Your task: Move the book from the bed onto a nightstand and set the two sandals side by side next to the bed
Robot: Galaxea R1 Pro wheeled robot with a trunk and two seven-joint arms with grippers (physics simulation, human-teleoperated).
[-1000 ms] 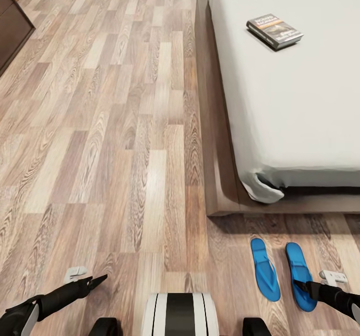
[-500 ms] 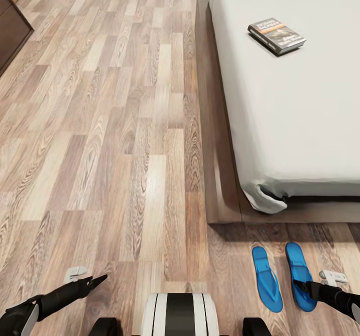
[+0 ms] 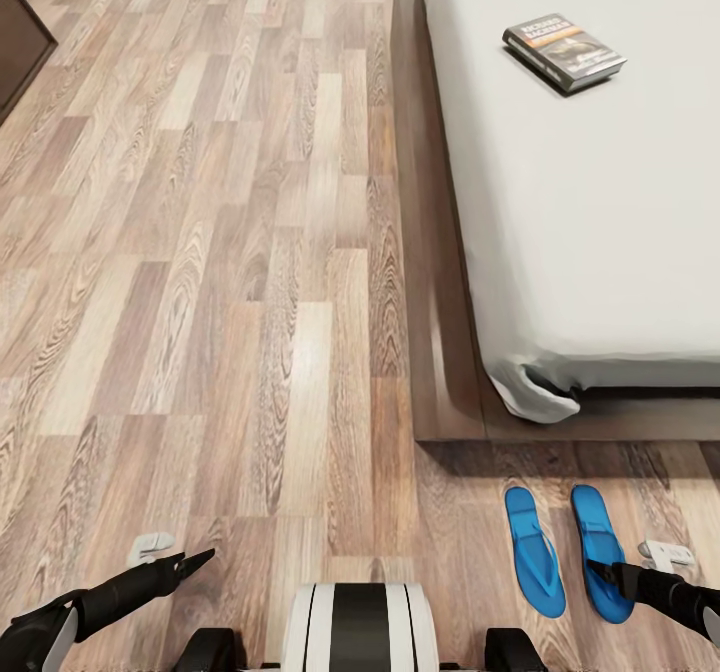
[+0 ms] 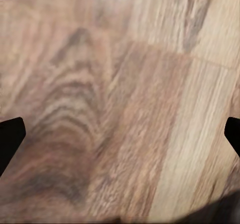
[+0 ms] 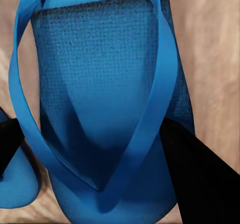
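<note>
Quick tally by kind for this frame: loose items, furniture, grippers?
Blue flip-flops: 2 (left one, right one)
Paperback book: 1
Bed: 1
Dark wooden cabinet, partly in view: 1
Grippers: 2 (left gripper, right gripper)
Total: 7

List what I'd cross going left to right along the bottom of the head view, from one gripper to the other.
Left gripper → robot trunk → first sandal → second sandal → right gripper, whose tip overlaps that second sandal.
</note>
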